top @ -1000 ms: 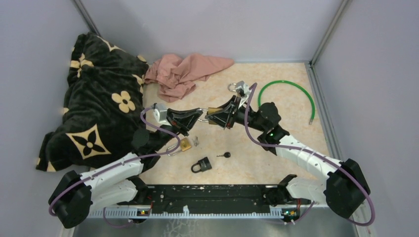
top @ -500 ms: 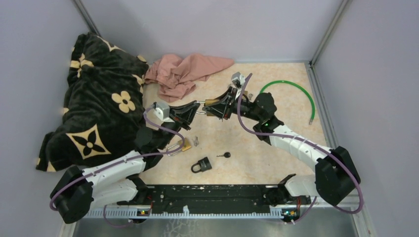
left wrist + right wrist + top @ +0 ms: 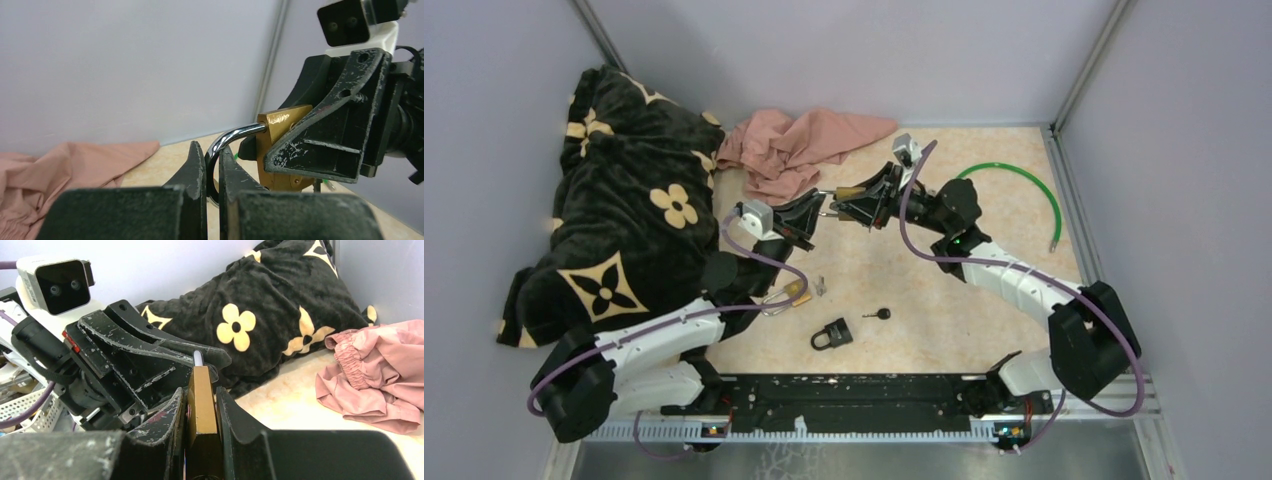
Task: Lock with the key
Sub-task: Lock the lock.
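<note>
Holding the padlock [image 3: 844,191] clear of the counter [image 3: 984,300], the two end effectors met tip to tip near the rear centre.

1. Top view: the left end effector [image 3: 816,212] and right end effector [image 3: 856,205] faced each other with the padlock between them. Grip detail was too small to judge here.
2. Left wrist view: the left end effector [image 3: 212,160] was nearly closed, its fingers [image 3: 196,165] pinching the steel shackle [image 3: 235,135]. The brass body [image 3: 280,120] sat in the opposing jaws.
3. Right wrist view: the right end effector [image 3: 202,405] was clamped narrowly on the brass body [image 3: 202,390], edge-on.
4. The key [image 3: 882,313] lay flat on the counter near the front, just right of a black padlock [image 3: 832,334] and well apart from both end effectors. Only the top view showed it.
5. Open counter lay right of the key, up to a green hoop [image 3: 999,166]. Walls closed the left, rear and right edges. A blanket [image 3: 614,210] and a pink cloth [image 3: 799,145] filled the left and rear-left.
6. The blanket bore tan flower and diamond motifs. Padlock markings were too small to read.
</note>
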